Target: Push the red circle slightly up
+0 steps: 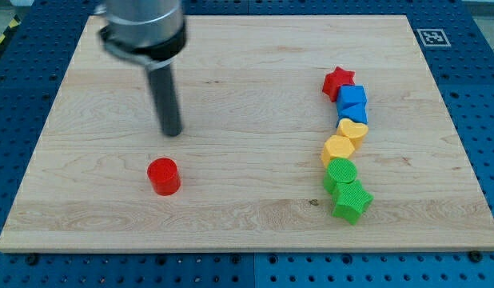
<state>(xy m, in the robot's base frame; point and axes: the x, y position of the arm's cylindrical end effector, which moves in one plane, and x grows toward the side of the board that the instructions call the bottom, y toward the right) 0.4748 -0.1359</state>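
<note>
Red circle (163, 176) sits lower left of centre on table (231, 224), alone, well apart from other blocks. My tip (173, 132) stands just above it twd the view's top, slightly right, not touching. No pincer on rig, rod only.

Right side, chain running top to bottom, blocks touching: red star (338, 81), blue cube, blue triangle, yellow heart (353, 130), yellow block (338, 150), green circle (341, 173), green star (352, 200).
</note>
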